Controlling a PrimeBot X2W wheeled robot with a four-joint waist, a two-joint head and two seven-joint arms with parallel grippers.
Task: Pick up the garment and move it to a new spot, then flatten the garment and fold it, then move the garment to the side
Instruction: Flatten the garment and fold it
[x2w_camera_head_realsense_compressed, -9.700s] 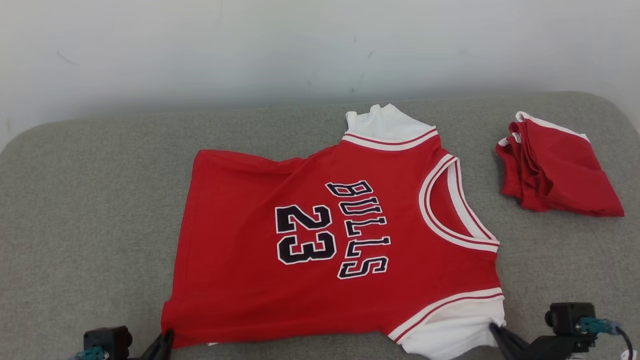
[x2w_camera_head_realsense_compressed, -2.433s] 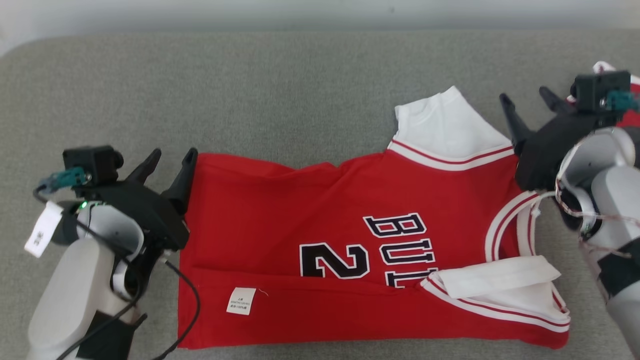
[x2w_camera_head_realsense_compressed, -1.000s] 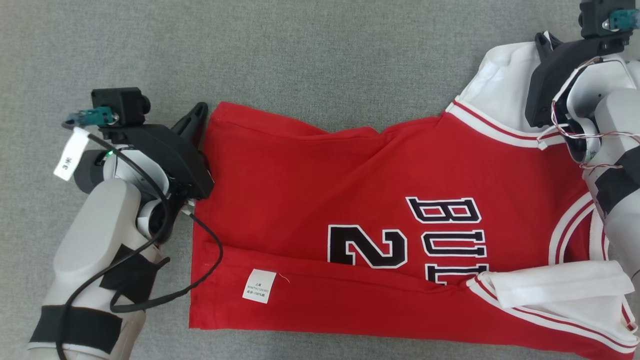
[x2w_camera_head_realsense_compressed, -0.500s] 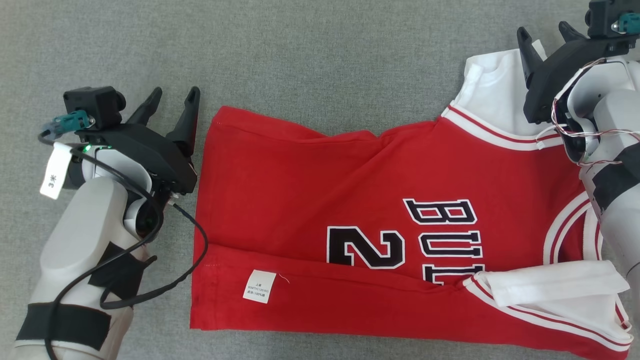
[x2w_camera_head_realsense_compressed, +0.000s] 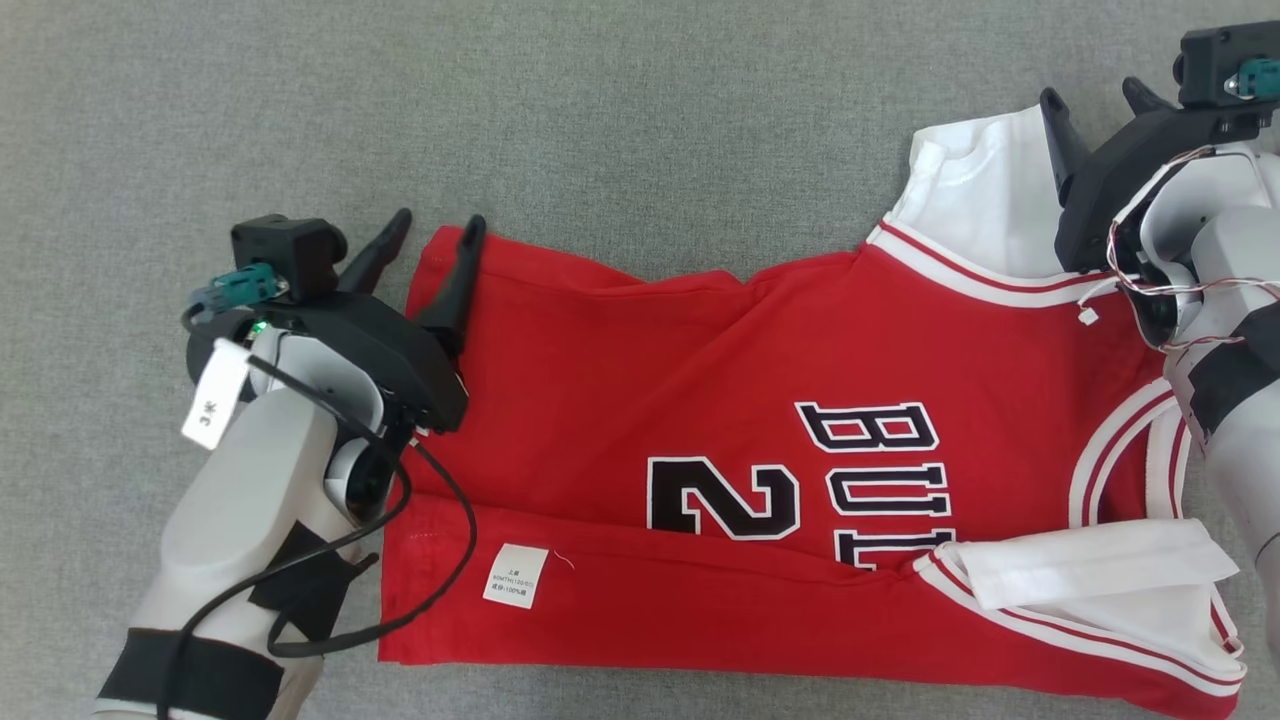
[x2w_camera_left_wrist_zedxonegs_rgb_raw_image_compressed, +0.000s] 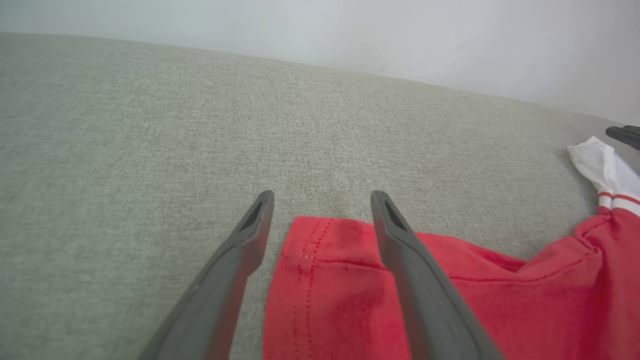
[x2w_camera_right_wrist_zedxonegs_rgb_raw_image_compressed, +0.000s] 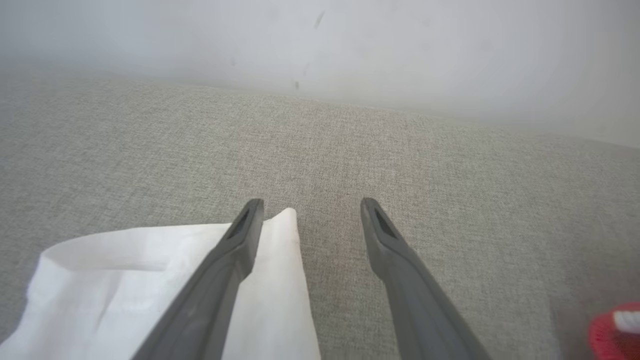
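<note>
Seemingly a plain test room: a grey fabric-covered surface (x2w_camera_head_realsense_compressed: 640, 110) against a bare white wall (x2w_camera_left_wrist_zedxonegs_rgb_raw_image_compressed: 350, 30)

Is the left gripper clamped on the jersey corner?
No, the left gripper stands open, its fingers straddling a corner of the red jersey without pinching it.
</note>
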